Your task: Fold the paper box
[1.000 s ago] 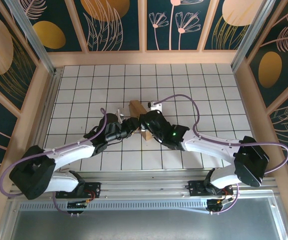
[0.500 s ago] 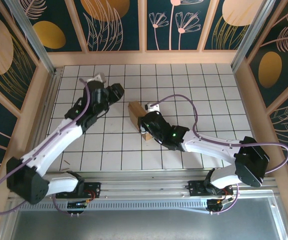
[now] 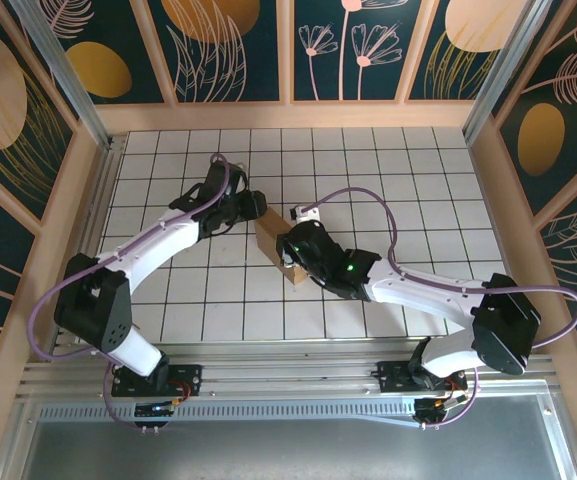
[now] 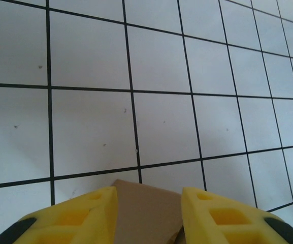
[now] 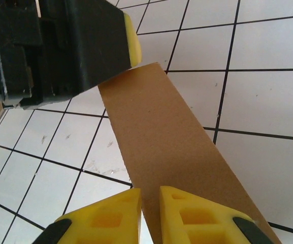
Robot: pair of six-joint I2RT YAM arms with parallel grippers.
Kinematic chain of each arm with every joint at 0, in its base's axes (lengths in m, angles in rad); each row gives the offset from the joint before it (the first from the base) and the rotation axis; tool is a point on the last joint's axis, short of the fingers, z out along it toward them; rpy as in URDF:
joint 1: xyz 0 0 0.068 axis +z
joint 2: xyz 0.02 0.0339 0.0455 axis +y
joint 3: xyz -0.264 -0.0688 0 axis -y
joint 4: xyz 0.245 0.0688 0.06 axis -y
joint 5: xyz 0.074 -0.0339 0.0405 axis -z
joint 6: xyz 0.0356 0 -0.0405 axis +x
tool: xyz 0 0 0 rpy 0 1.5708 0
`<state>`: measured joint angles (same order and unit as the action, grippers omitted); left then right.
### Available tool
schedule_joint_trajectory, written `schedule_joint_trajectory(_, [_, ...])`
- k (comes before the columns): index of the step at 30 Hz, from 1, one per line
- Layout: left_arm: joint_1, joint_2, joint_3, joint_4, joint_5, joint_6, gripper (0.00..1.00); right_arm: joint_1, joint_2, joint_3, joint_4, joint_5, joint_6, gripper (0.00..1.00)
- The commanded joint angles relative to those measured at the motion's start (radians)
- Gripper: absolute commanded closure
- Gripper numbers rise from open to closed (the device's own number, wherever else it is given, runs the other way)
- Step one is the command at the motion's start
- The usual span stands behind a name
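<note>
One paper box [image 5: 171,147], one left end effector [image 4: 149,193], one right end effector [image 5: 150,192]

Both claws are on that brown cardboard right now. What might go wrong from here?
1. The right gripper pinches only a thin edge of the paper box; the panel could slip out or crease.
2. The left gripper straddles a corner of it; a push might crush that corner or skid the box across the tiled table.
</note>
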<state>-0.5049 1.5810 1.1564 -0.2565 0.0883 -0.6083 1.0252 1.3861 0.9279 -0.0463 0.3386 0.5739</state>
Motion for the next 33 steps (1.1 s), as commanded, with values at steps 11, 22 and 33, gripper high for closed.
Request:
schedule_joint_trajectory(11, [-0.001,-0.124,-0.283,0.157,0.049,-0.033,0.72,-0.052,-0.009,0.19,-0.358,-0.041,0.231,0.54])
schedule_joint_trajectory(22, [-0.001,-0.151,-0.321,0.252,0.134,-0.114,0.7,-0.105,-0.324,-0.074,-0.304,-0.249,0.845,0.17])
schedule_joint_trajectory(33, [-0.001,-0.115,-0.291,0.253,0.128,-0.128,0.7,-0.091,-0.314,-0.263,-0.021,-0.371,1.014,0.23])
